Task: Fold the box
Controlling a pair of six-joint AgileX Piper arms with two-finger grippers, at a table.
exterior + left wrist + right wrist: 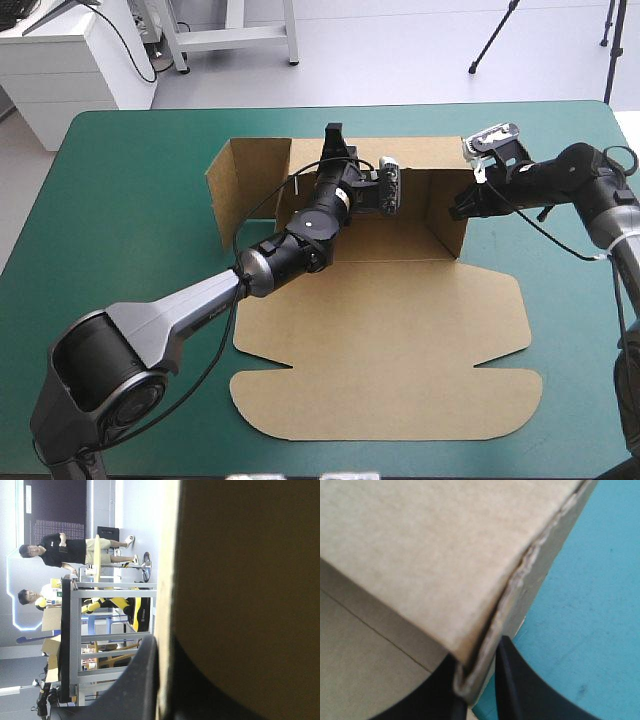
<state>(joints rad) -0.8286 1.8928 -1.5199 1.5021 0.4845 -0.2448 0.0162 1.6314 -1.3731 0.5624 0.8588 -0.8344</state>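
Left pincer (334, 142): mine, all but closed, gripping the rear wall of the brown box (385, 320) at upper centre. Right pincer (480, 682): mine, likewise pinching its right-hand wall corner. Three walls stand raised; the lid lies flat at centre frame on the teal-green cover (130, 200).

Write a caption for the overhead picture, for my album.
The left claw grips the brown box by its back wall, the right claw by its right wall.

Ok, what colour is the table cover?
The cover is plain teal-green; the high view shows it best.
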